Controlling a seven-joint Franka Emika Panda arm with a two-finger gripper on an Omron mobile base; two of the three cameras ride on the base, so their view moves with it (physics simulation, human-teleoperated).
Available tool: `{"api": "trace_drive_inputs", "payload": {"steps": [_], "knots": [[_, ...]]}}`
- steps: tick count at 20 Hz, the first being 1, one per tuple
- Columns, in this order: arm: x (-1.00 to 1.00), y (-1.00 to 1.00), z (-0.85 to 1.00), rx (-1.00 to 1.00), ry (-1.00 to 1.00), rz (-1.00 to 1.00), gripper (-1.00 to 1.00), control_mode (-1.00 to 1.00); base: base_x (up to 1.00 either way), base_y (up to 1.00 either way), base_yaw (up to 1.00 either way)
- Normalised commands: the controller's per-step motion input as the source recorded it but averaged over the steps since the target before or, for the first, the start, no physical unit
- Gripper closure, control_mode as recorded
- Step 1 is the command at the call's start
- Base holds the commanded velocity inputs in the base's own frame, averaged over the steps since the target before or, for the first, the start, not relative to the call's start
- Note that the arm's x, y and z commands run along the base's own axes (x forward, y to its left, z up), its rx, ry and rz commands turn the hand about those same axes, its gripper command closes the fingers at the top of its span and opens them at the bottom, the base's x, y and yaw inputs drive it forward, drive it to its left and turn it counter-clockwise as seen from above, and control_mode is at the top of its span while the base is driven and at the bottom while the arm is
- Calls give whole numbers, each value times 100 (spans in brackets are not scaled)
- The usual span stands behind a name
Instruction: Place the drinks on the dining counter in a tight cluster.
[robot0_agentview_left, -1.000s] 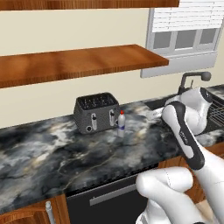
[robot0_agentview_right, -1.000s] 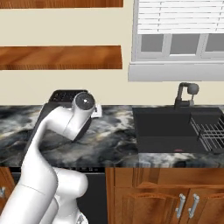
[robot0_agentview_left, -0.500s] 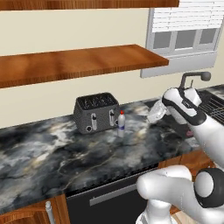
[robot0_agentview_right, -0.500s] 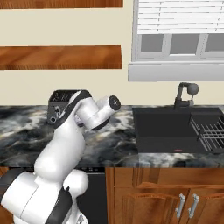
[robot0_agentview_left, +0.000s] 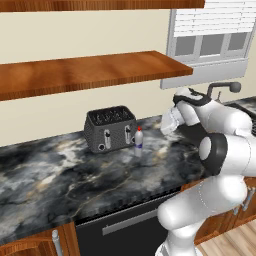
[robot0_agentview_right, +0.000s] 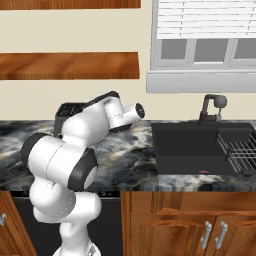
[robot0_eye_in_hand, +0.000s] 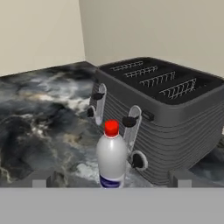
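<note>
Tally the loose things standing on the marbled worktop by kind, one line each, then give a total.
Bottles: 1, the small white red-capped bottle, upright in front of the toaster.
Toasters: 1, the dark four-slot toaster against the wall.
Total: 2

A black-and-grey marbled worktop (robot0_agentview_left: 65, 180) carries a dark grey four-slot toaster (robot0_agentview_left: 110, 128) near the wall, with a small white red-capped bottle (robot0_agentview_left: 139, 141) standing upright just in front of it.
</note>
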Motion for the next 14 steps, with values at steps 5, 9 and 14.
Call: {"api": "trace_drive_inputs", "payload": {"steps": [5,9,14], "knots": [[27,29,-32,0,18,13,-100,-100,0,0,0],[6,19,-88,8,4,15,-100,-100,0,0,0],[0,3,-82,18,-8,12,-100,-100,0,0,0]]}}
